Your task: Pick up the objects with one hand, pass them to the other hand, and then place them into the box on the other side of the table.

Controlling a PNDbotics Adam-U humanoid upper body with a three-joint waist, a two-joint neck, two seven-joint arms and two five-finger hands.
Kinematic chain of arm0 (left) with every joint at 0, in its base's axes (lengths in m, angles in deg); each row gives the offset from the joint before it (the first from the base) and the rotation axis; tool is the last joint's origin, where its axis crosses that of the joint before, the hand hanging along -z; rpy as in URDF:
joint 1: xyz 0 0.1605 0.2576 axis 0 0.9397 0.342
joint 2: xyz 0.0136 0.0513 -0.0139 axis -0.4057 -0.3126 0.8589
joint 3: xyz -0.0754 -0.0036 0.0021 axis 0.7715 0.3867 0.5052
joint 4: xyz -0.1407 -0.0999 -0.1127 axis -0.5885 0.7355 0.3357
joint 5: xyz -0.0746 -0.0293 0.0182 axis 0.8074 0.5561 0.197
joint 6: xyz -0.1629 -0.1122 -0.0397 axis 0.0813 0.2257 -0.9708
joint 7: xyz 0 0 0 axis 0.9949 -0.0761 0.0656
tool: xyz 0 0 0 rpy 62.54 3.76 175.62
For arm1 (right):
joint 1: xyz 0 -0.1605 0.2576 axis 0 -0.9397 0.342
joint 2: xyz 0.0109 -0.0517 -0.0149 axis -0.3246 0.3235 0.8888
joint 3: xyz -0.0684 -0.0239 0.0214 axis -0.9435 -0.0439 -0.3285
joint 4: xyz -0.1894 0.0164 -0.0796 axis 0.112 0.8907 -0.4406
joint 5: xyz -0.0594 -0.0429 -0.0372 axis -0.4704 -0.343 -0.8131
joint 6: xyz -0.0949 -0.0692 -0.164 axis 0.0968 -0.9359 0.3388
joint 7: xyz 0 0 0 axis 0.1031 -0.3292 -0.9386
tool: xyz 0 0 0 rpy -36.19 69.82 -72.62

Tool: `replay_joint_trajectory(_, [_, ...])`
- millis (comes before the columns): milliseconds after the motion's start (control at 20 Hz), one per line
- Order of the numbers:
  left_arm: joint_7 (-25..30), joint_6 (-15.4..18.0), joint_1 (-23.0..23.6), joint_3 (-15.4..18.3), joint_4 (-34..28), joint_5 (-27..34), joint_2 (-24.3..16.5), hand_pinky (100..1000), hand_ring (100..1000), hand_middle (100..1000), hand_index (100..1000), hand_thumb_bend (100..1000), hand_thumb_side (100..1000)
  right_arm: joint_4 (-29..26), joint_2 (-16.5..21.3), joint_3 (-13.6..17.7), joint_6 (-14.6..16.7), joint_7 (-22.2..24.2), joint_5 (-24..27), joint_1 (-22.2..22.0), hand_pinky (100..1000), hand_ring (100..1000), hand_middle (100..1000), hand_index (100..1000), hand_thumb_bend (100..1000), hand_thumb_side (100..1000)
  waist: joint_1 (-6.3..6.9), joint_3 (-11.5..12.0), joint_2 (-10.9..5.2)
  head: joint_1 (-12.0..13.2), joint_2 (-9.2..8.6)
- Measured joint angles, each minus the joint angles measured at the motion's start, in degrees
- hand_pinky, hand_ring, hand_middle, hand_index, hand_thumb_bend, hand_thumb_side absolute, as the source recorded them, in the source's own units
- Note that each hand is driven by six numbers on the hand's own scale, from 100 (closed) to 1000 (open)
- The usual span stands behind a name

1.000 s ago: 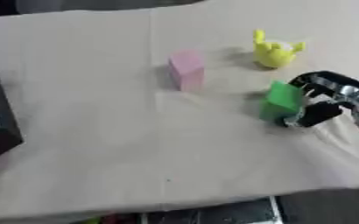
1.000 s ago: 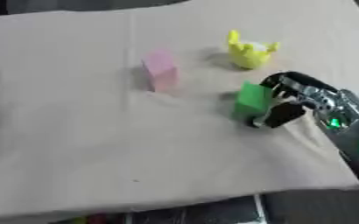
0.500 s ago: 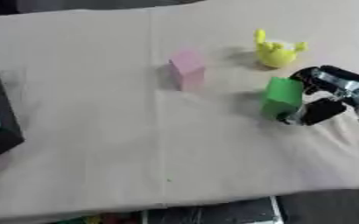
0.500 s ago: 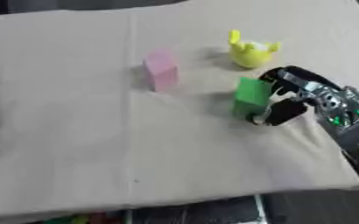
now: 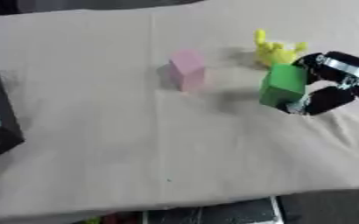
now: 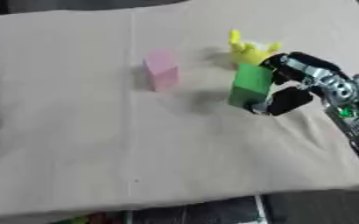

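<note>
Right robot hand (image 6: pixel 290 89) clamped on green block (image 6: pixel 251 86) | looks light, rigid, smooth-sided | take its free flat faces with your other hand

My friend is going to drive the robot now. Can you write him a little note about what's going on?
Right hand: shut on the green block, which looks lifted just off the cloth, judging by its shadow.
Left hand: not in view.
Pink block stands mid-table; the yellow toy sits behind the green block.
The box shows at the left edge.
Done: green block grasped.
Left: pass it to the left hand, place it in the box, then likely the same for the pink block and yellow toy.
</note>
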Motion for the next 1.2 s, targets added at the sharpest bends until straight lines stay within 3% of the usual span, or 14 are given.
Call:
replay_joint_trajectory(200, [0.42, -0.31, -0.15, -0.05, -1.04, -0.96, -0.02, 882, 758, 816, 848, 698, 684, -0.07, -0.87, -0.24, -0.03, -1.63, 2.44, 1.73, 841, 713, 603, 662, 439, 100, 0.50, 0.26, -0.06, 0.09, -0.01])
replay_joint_trajectory(700, [4.33, -2.74, -2.58, -2.05, -4.70, -5.62, -1.12, 872, 752, 791, 831, 714, 656, 3.31, -7.59, -2.55, 2.67, -5.12, 6.81, 6.06, 842, 701, 595, 659, 406, 100, 1.07, 0.76, -0.22, 0.38, -0.03])
replay_joint_trajectory(1200, [18.27, -7.99, -8.88, -7.08, -12.23, -15.85, -5.44, 859, 759, 785, 832, 717, 620, 8.06, -14.03, -4.70, 7.42, -8.95, 7.19, 9.24, 845, 701, 596, 663, 395, 100, 1.71, 1.52, -0.32, 0.56, 0.02])
